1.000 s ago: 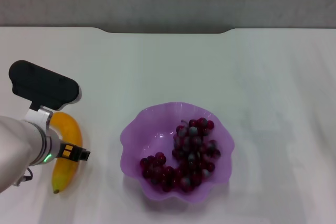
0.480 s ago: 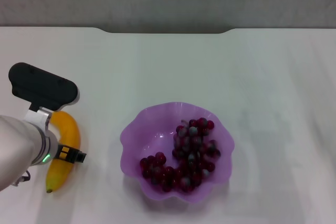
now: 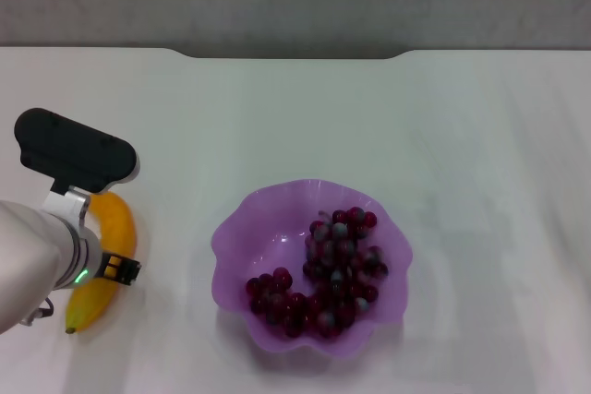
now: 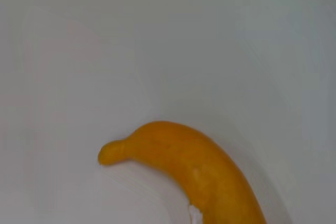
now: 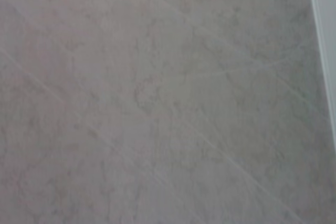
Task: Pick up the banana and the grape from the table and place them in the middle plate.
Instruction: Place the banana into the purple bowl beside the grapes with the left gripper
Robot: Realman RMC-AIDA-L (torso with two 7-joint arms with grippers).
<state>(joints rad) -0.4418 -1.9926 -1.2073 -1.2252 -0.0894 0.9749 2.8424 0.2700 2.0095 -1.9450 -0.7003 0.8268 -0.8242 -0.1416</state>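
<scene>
The banana (image 3: 115,225) lies on the white table (image 3: 305,117) at the front left, partly hidden under my left arm (image 3: 55,251). Its dark tip points toward the front edge. My left gripper is down over the banana's middle and its dark fingertips show beside the wrist. The left wrist view shows the banana (image 4: 205,174) close below, with no fingers in the picture. The grape bunch (image 3: 334,269) lies inside the purple scalloped middle plate (image 3: 233,232) at the front centre. My right gripper is out of view.
The table's notched far edge (image 3: 295,54) runs along the back. The right wrist view shows only a grey mottled surface (image 5: 157,98) with a pale strip (image 5: 323,51) at one side.
The banana's lower tip has swung to the left under my left arm, which has shifted slightly left as well. The plate and the grapes have not moved.
</scene>
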